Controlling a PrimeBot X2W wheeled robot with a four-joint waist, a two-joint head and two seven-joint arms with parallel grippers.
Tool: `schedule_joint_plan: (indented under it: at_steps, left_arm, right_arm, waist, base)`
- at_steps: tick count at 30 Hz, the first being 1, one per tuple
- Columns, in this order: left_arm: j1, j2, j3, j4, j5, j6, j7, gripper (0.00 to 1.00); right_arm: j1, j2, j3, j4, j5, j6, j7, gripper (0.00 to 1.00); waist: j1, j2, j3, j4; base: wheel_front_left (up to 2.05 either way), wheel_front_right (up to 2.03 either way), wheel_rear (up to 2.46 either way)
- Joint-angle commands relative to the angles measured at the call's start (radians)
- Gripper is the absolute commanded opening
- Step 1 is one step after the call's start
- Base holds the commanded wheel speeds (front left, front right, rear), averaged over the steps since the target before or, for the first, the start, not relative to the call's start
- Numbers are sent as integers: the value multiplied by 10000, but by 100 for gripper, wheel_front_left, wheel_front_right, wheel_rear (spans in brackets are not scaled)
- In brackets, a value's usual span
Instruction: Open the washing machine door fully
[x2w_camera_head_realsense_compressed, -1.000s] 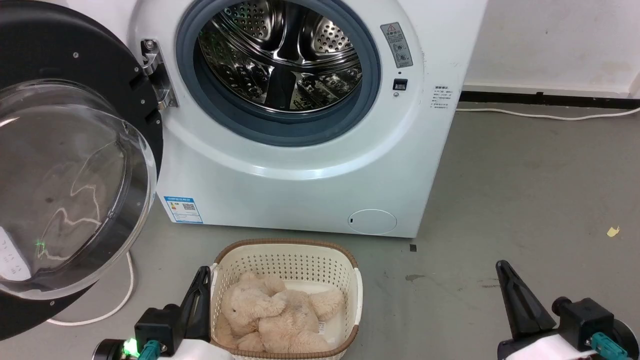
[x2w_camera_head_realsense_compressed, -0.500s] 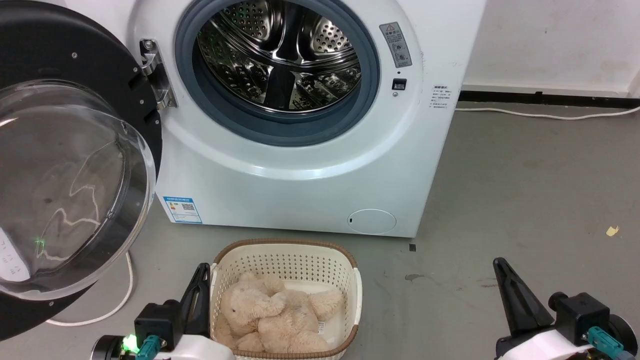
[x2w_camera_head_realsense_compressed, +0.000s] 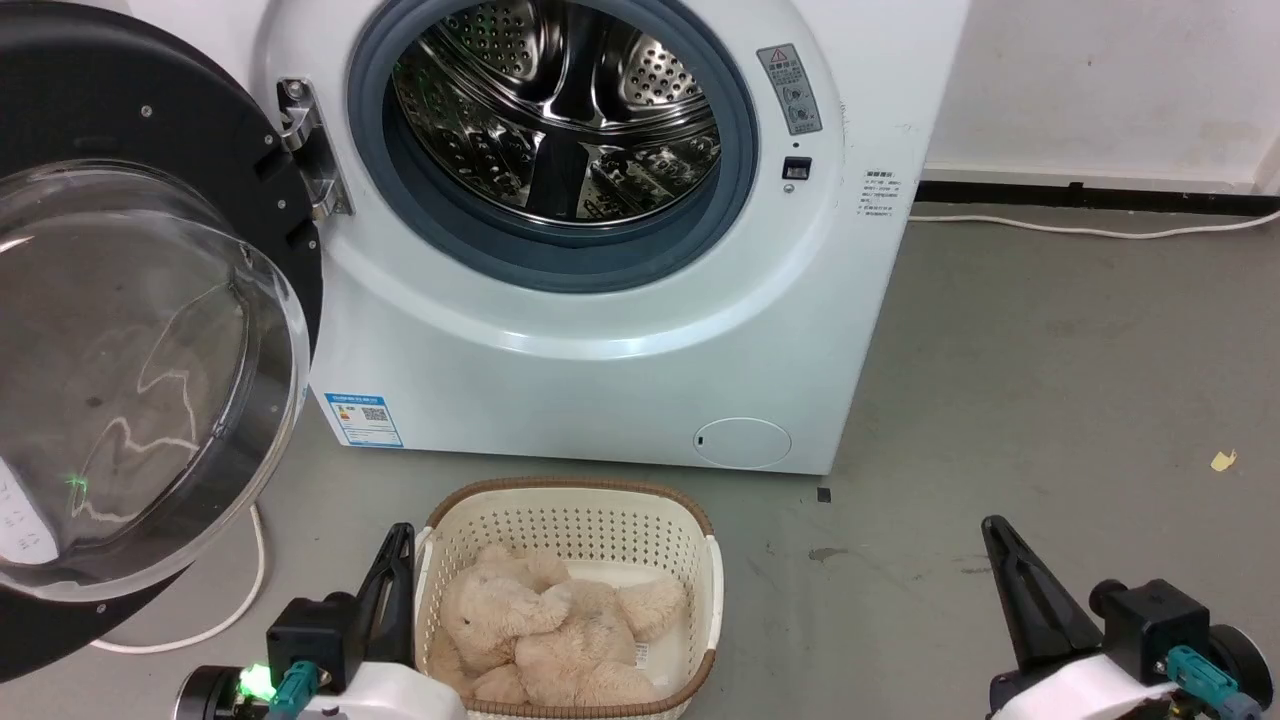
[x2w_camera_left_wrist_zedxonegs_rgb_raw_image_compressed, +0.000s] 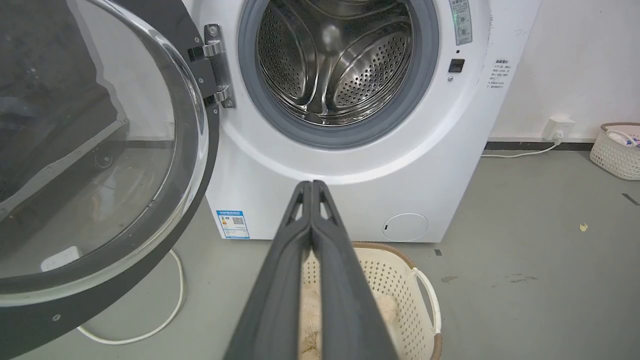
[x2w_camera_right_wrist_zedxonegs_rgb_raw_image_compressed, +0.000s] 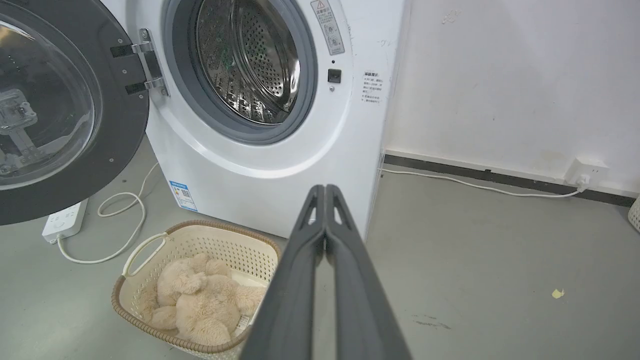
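Note:
The washing machine door, a black disc with a clear bulging glass bowl, stands swung wide to the left of the white washing machine on its metal hinge. The steel drum lies exposed inside its grey rubber ring. The door also fills the left of the left wrist view, and the door shows at the left of the right wrist view. My left gripper is shut, low beside the basket, touching nothing. My right gripper is shut over the bare floor at the lower right. Both stand well apart from the door.
A cream laundry basket holding a beige plush bear sits on the floor before the washer. A white cable loops under the door, leading to a power strip. Another basket stands by the far wall. Grey floor stretches to the right.
Both grippers have shifted slightly upper-left in the head view, and the whole picture has crept a little. The door stands where it did.

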Motion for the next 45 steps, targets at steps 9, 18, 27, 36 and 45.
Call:
schedule_joint_plan:
  at_steps: [9, 18, 27, 36, 45]
  left_arm:
    - [-202, -209, 273, -115, 301, -208, 240, 0]
    - [-236, -345, 480, -165, 518, -352, 424, 0]
    - [-270, -481, 687, -215, 734, -496, 608, 0]
    - [-304, -617, 894, -265, 950, -639, 792, 0]
    - [-339, -753, 1101, -315, 1167, -783, 976, 0]
  right_arm:
    - [-250, 29, 25, -74, -125, -5, 247, 0]
    - [-306, 32, 36, -90, -195, -6, 413, 0]
    - [-362, 34, 47, -106, -266, -6, 579, 0]
    - [-417, 37, 58, -122, -337, -7, 744, 0]
    - [-473, 40, 68, -138, -408, -7, 911, 0]
  waist:
    - [0, 0, 3, -14]
    - [0, 0, 5, -27]
    - [0, 0, 7, -41]
    - [0, 0, 9, -54]
    - [0, 0, 12, -67]
  base:
    - [0, 0, 0]
    - [0, 0, 0]
    - [0, 0, 0]
    - [0, 0, 0]
    - [0, 0, 0]
